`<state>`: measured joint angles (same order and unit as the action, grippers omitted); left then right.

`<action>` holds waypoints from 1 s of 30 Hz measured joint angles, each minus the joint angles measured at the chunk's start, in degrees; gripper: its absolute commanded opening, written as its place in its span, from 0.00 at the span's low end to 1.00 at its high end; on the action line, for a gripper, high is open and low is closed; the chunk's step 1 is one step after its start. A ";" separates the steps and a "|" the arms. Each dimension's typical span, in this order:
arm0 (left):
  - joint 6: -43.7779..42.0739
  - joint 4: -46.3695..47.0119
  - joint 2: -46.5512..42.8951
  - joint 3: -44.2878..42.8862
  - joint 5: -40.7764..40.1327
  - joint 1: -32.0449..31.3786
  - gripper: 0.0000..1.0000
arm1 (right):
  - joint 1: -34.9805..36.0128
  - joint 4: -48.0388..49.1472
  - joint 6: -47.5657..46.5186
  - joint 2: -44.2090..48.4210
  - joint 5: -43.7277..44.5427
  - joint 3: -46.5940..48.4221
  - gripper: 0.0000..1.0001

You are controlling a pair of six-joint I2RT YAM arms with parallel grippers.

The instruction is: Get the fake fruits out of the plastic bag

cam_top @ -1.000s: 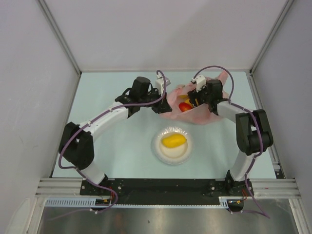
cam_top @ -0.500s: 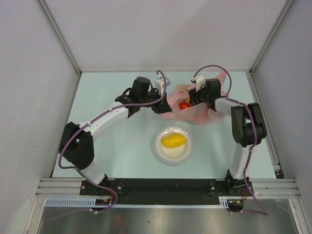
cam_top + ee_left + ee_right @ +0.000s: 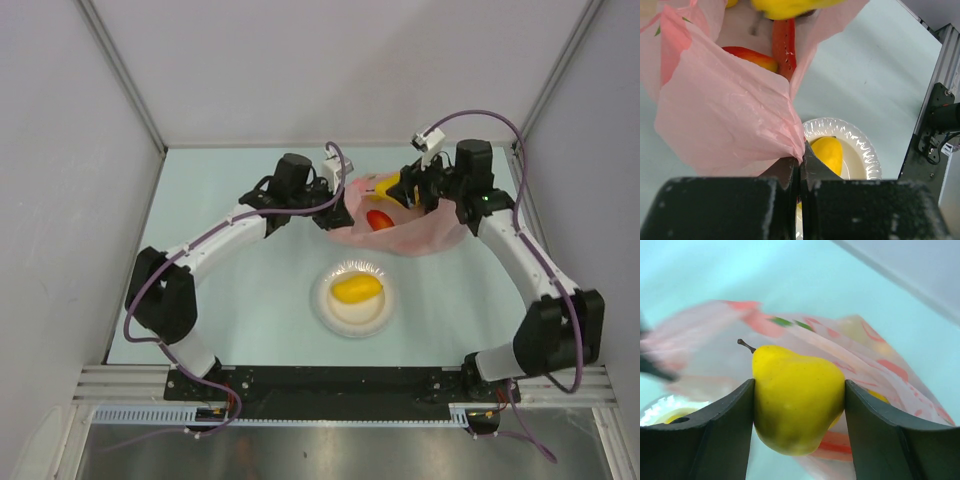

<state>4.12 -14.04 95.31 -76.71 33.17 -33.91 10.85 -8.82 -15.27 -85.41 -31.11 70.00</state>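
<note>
The right pincer (image 3: 405, 190) holds a yellow plastic pear (image 3: 796, 397) above the thin pink plastic bag (image 3: 725, 115) near the far edge of the table (image 3: 250, 290). The left pincer (image 3: 800, 159) clamps the bag's rim. One yellow oval fruit (image 3: 357, 289) lies on the white plate (image 3: 322, 302), and red fruits (image 3: 379, 219) are left inside.

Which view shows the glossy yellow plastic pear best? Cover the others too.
Right wrist: the glossy yellow plastic pear fills the frame, stem visible, clamped in the right gripper. Top external gives a yellow speck; left wrist, a cropped yellow edge, possibly it.
</note>
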 measured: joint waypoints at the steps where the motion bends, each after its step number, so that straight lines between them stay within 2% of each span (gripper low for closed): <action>1: -0.20 -0.15 0.09 -0.24 -0.04 0.00 0.00 | 0.50 -1.53 -0.33 2.73 -1.09 0.00 0.23; 8: -1.49 -0.35 0.17 -2.19 -0.61 0.00 0.00 | 8.35 -13.64 -7.63 17.09 -4.28 -5.62 0.24; 14: -0.50 -0.48 -0.07 -2.16 -0.52 0.02 0.00 | 22.25 -24.44 -12.92 21.31 -1.36 -12.83 0.25; 19: 1.75 -0.17 -1.62 -1.92 0.13 0.02 0.00 | 29.75 -29.92 -16.28 21.62 1.42 -14.10 0.25; 23: 3.58 0.28 -4.07 -0.66 0.39 0.20 0.00 | 32.20 -31.76 -19.98 20.79 3.10 -16.74 0.25; 30: 4.00 1.09 -4.50 -0.63 0.46 0.28 0.00 | 32.24 -32.15 -21.84 18.45 5.01 -18.91 0.28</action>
<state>8.12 -12.95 90.80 -77.34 33.63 -33.63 43.09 -40.97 -37.10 -66.96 -26.11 51.09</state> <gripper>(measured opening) 0.006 0.677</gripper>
